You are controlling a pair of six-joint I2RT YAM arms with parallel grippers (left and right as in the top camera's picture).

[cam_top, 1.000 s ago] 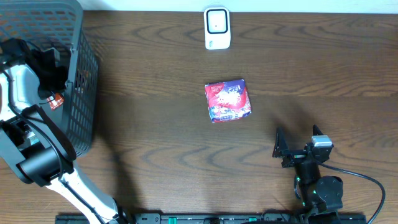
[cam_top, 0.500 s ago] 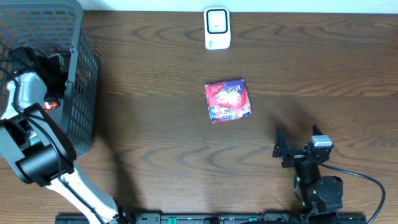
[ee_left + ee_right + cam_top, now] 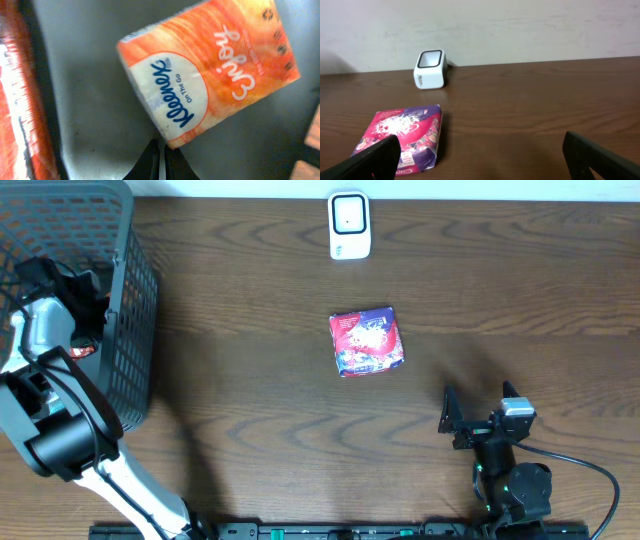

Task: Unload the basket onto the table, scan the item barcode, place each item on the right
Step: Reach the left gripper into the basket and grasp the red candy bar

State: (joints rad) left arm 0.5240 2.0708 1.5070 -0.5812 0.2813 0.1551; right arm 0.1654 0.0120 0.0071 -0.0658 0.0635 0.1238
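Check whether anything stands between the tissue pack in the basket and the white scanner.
Yes: the mesh wall of the basket rises between the Kleenex pack and the scanner. The red packet lies off that line.

The table (image 3: 250, 400) is dark brown wood with wavy lines in it. It fills almost the whole view from above. Behind its far edge stands a plain, pale wall (image 3: 520, 25). The light is soft, and the wood shines a little.
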